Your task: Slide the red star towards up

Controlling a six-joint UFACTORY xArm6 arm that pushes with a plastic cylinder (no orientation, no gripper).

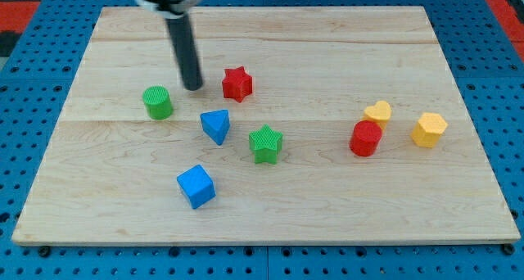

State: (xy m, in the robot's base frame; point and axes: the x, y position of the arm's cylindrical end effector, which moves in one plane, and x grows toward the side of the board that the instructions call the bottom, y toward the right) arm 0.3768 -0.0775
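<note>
The red star (237,83) is lying flat, its ridged points showing. My tip (193,88), a plain rod with no pincer, is sitting just to the view's left of it.

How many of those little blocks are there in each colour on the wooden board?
Red: 2, the red star and a red block
Green: 2, a green cylinder and a green star
Blue: 2, a blue triangle and a blue cube
Yellow: 2, a yellow heart and a yellow block
Total: 8
</note>
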